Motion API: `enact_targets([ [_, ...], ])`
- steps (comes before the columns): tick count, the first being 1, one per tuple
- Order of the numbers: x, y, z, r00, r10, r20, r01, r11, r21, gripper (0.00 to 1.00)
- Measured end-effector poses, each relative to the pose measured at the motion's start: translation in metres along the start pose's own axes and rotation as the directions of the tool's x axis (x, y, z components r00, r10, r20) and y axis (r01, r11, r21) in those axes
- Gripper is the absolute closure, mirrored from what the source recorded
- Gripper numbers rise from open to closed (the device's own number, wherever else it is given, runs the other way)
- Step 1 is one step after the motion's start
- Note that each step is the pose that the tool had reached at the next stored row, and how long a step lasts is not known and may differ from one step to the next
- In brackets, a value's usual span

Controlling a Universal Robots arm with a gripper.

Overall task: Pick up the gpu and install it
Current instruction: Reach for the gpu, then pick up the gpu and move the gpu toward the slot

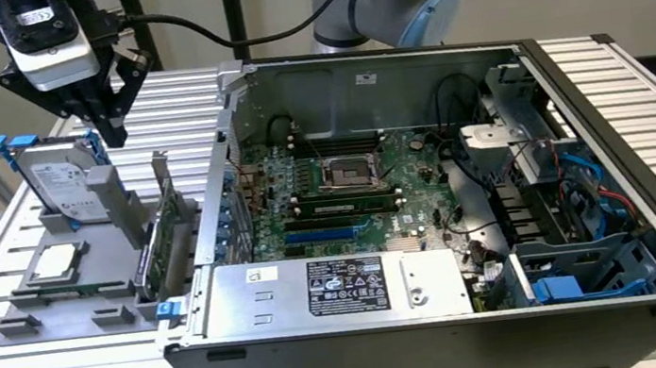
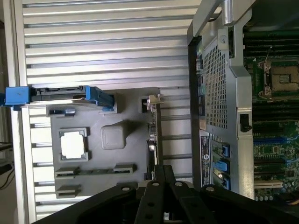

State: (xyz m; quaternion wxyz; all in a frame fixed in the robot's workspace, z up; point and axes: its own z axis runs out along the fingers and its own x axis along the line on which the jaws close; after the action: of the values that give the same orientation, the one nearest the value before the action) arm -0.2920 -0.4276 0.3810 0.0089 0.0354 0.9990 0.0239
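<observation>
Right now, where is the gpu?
The gpu stands on edge in the grey holder on the exterior view's left, between the hard drive and the open case; the gripper hangs above it, not touching.

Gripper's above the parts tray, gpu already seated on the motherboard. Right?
No. The exterior view shows the gpu standing on edge in the gray parts tray beside the case, not on the motherboard. The gripper is above that tray, as you say.
</observation>
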Motion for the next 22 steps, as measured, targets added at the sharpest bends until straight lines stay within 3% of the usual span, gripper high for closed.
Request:
enact_targets([
  [11,0.0,0.0,0.0,1.0,0.0,0.0001,0.0,1.0,-0.0001,0.88],
  [13,0.0001,0.0,0.0,1.0,0.0,0.0001,0.0,1.0,-0.0001,0.82],
  [17,0.0,0.0,0.0,1.0,0.0,0.0,0.0,1.0,0.0,0.58],
  [22,0.0001,-0.0002,0.004,1.0,0.0,-0.0013,0.0,1.0,0.0008,0.52],
])
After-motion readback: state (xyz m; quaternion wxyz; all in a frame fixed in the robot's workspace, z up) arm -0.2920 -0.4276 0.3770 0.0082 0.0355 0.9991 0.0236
